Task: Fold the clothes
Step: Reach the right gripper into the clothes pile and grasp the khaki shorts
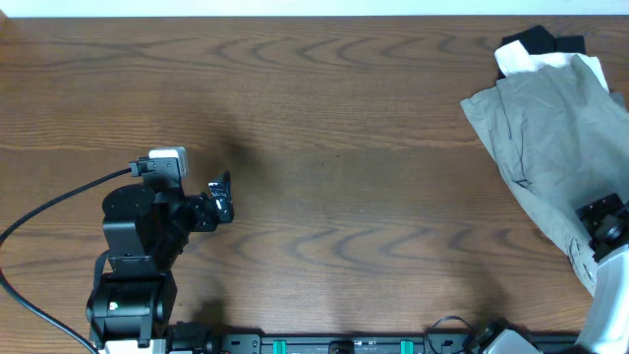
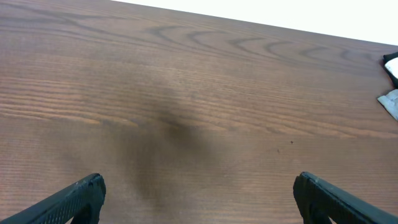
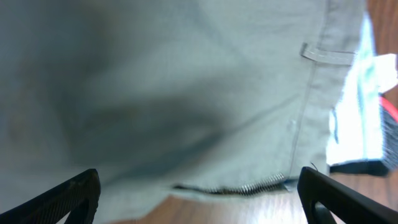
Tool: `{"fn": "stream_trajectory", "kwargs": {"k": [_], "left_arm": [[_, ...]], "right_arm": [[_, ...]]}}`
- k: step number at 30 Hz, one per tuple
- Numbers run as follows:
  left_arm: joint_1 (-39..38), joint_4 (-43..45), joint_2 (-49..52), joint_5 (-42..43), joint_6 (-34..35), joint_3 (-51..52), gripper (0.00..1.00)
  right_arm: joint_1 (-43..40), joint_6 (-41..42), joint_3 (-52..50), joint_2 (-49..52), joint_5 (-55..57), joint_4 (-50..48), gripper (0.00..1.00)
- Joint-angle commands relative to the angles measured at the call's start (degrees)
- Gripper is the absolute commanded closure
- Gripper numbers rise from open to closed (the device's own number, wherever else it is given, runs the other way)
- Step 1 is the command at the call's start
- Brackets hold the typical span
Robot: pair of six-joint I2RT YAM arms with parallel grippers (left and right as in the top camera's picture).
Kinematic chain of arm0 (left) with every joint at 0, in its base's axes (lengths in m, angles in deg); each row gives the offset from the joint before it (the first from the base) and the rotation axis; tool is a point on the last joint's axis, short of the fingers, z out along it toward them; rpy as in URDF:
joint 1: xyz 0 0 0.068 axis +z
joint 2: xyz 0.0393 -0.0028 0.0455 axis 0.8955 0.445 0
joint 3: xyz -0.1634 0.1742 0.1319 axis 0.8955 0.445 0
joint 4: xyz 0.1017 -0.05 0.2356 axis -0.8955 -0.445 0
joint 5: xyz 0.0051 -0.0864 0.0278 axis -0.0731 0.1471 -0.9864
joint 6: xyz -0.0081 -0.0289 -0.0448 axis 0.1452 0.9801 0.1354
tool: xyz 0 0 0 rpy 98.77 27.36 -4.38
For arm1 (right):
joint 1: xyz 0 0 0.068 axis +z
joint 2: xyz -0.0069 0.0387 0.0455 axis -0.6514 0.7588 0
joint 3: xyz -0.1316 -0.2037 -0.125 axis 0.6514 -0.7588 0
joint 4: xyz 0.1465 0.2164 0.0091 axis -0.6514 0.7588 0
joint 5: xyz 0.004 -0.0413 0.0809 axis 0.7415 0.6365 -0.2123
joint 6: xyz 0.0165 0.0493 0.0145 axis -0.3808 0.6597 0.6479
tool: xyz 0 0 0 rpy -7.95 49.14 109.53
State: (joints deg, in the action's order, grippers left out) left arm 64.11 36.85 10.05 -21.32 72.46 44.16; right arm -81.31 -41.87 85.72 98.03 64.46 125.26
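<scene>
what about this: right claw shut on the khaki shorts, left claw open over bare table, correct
No: the right claw is open, jaws wide apart over the khaki shorts, as the right wrist view shows. The left claw is open over bare table.

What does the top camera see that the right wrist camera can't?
Only overhead: the left arm and its cable. Only right wrist: a zipper and a belt loop, up close. Both: the shorts lying on the table.
</scene>
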Motion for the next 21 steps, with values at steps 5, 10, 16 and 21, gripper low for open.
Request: {"fn": "stream_trajectory", "kwargs": {"k": [5,10,16,21], "left_arm": [[-0.02,0.09,-0.04,0.33,0.55,-1.27,0.02],[-0.02,0.11,-0.04,0.33,0.55,-1.27,0.02],[-0.02,0.11,-0.04,0.33,0.55,-1.27,0.02],[-0.02,0.13,-0.04,0.33,0.55,-1.27,0.02]], "right_arm": [[-1.05,-1.6,0.37,9.25,-5.05,-4.79,0.03],[-1.05,-1.6,0.37,14.56,-5.33,-7.3,0.22],[-1.01,-1.64,0.37,16.83,-6.19,-7.78,0.99],[-0.9,-4.09,0.37,15.3,-10.43,-8.57,0.99]]}}
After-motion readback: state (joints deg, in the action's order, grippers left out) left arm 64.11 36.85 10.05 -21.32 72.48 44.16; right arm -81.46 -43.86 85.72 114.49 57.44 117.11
